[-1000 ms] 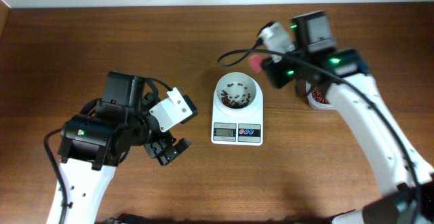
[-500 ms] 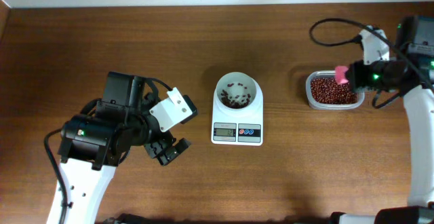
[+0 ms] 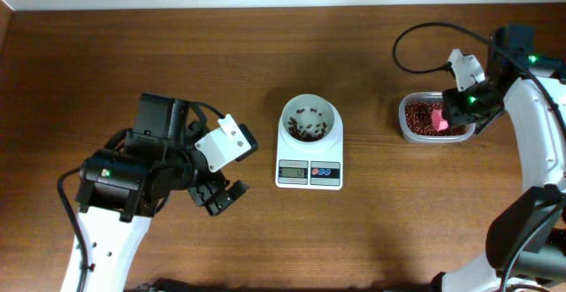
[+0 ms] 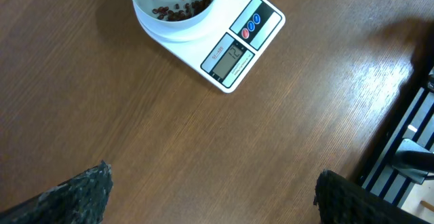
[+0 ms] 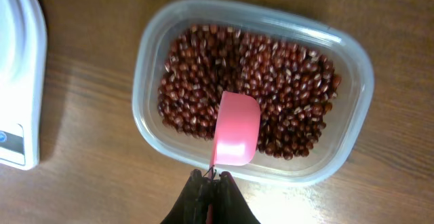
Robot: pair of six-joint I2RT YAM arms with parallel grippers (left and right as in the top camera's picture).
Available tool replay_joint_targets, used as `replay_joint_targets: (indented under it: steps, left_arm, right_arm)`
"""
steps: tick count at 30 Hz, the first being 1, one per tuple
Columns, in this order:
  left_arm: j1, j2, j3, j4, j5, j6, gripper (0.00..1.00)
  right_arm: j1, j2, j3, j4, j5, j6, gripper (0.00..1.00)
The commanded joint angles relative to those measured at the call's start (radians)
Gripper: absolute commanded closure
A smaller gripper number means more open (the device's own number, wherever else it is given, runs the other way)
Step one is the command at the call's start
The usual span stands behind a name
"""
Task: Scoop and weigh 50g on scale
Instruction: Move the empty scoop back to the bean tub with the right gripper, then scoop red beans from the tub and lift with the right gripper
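Two claws: the right claw (image 5: 211, 176), clamped shut on the pink spoon (image 5: 236, 137), pointed its scoop straight ahead at the beans (image 5: 285, 108) in the clear tub (image 5: 352, 68), the scale (image 3: 309, 164) well off to its left, nearer the wide-open left claw (image 3: 219, 196).

A pink spoon (image 3: 436, 118) is held by the right gripper (image 3: 447, 112) inside the tub (image 3: 404, 130), at three o'clock from the scale (image 3: 309, 174).
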Motion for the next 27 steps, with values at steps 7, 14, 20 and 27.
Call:
replay_joint_targets:
  steps: [7, 14, 20, 27]
  left_arm:
    - [0.003, 0.0, -0.005, 0.002, 0.018, 0.02, 0.01]
    - [0.003, 0.0, -0.005, 0.002, 0.018, 0.02, 0.01]
    - [0.003, 0.0, -0.005, 0.002, 0.018, 0.02, 0.01]
    - [0.003, 0.0, -0.005, 0.002, 0.018, 0.02, 0.01]
  right_arm:
    - [-0.002, 0.103, 0.001, -0.007, -0.021, -0.087, 0.96]
    - [-0.002, 0.106, 0.001, -0.017, -0.164, -0.086, 0.96]
    - [-0.056, 0.108, -0.003, -0.025, -0.266, -0.086, 0.96]
    - [-0.163, 0.174, -0.005, -0.032, -0.451, -0.087, 0.96]
